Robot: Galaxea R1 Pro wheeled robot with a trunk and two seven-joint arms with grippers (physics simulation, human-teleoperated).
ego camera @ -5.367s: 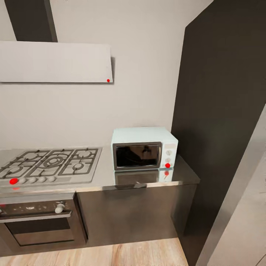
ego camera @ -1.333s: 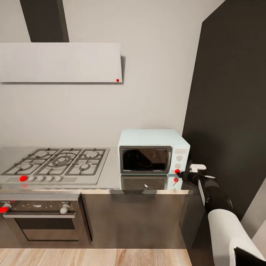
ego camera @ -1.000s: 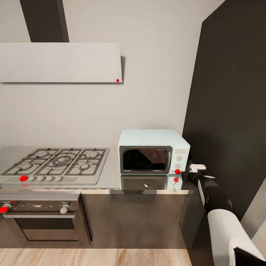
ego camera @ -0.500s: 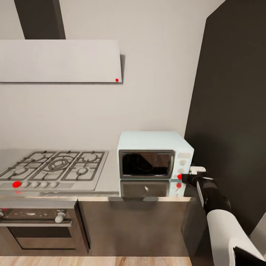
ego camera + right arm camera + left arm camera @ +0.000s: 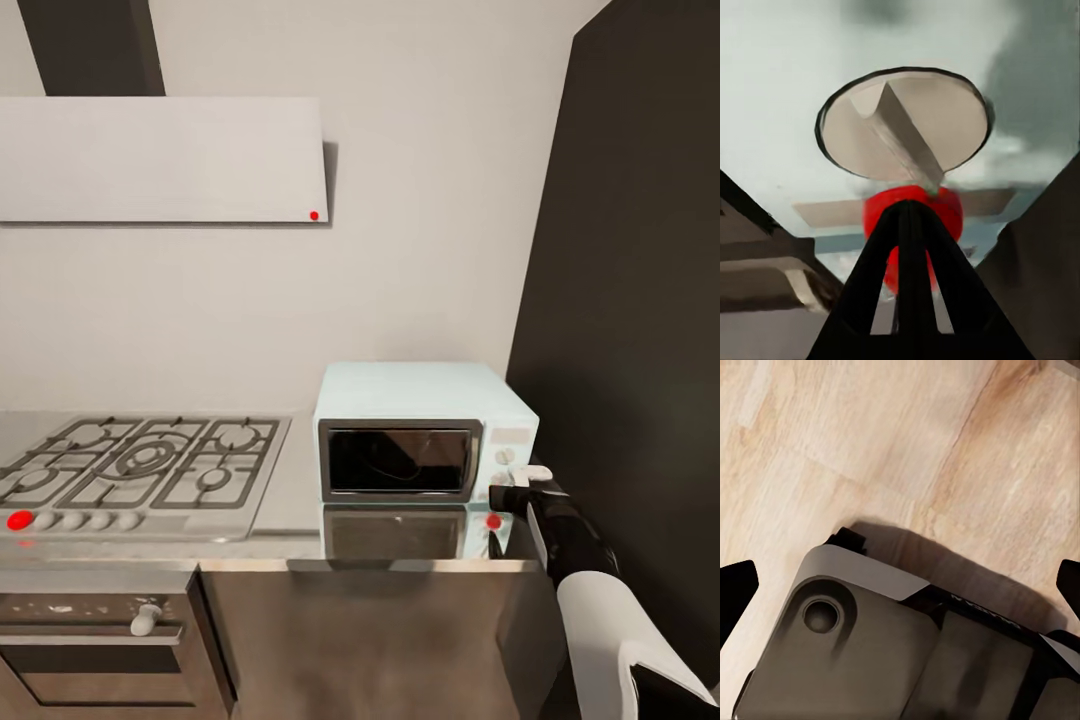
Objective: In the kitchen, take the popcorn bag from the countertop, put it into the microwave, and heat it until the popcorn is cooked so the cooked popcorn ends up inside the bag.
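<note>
Since the picture half a second before, the head camera has drawn closer and tilted, so the microwave [image 5: 425, 435] looks larger and sits lower in the head view, and the right hand [image 5: 497, 497] has stayed at its control panel. That pale mint-blue microwave stands on the grey glossy table [image 5: 290, 500] at its right end, door shut, its dark glass window reflecting in the steel surface in front of it. No brand, label or writing can be read on it or anywhere else; its markings are too small or blurred. The right hand reaches the lower right corner of the microwave front, by the round knobs [image 5: 507, 456], and the right wrist view shows its two dark fingers [image 5: 907, 270] drawn together to a point just under a round beige knob [image 5: 904, 120] with a raised bar, a red dot [image 5: 913, 217] behind the tips. The left hand [image 5: 900, 585] hangs spread wide above the wooden floor [image 5: 870, 435], with the robot's grey base [image 5: 870, 652] beneath it. Left of the microwave lies the gas hob [image 5: 140, 470], with the built-in oven [image 5: 95, 640] below and a pale range hood [image 5: 160, 160] above.
</note>
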